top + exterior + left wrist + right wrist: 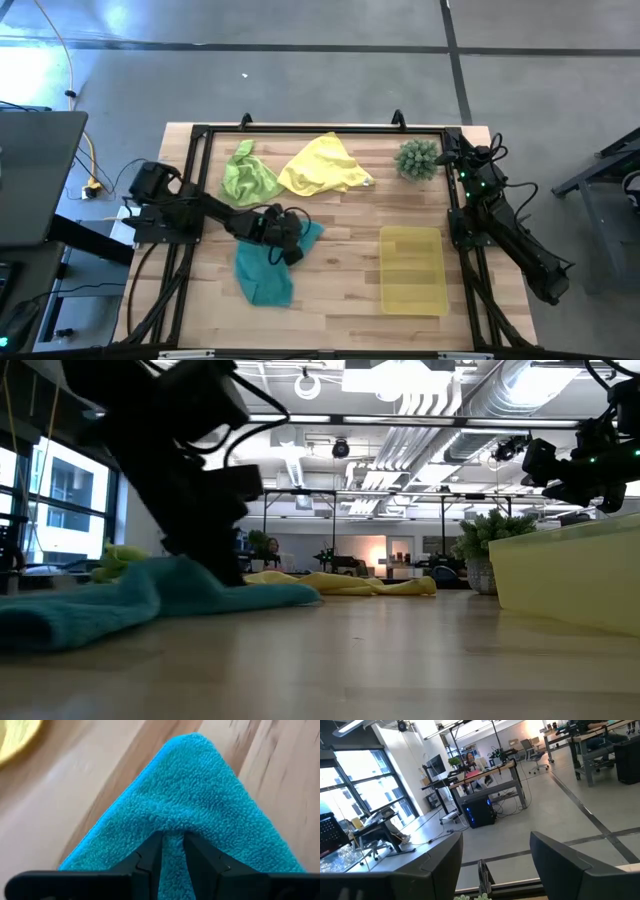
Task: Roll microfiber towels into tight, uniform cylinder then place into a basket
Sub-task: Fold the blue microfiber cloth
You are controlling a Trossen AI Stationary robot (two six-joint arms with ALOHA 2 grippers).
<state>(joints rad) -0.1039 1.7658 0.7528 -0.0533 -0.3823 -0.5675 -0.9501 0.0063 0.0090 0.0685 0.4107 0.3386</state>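
Your teal towel [264,272] lies crumpled in the lower left-center of the high view, on the wooden table [340,215], with one corner drawn up toward the middle. Your left gripper [291,243] sits on that corner, and in the left wrist view its two dark fingers [148,862] stand narrow, pinching a fold of the teal towel [190,815] between them. In the low view the left arm comes down at the frame's left onto the teal towel [150,595], which rises in a hump from the tabletop there. Above it in the high view, the lime towel [247,176] is bunched at the upper left of the table, and the yellow towel [322,166] lies loosely heaped just to its right, the two touching or nearly so. The basket [412,269] rests at the lower right of the table, well apart from all three towels; in the low view its pale yellow wall [570,580] fills the right edge. A spiky green plant [417,159] stands at the upper right, above the basket. Your right gripper [459,146] waits at the table's upper right corner, just beside the plant, and in the right wrist view its fingers [442,862] stand wide apart, holding nothing, looking out into the room.
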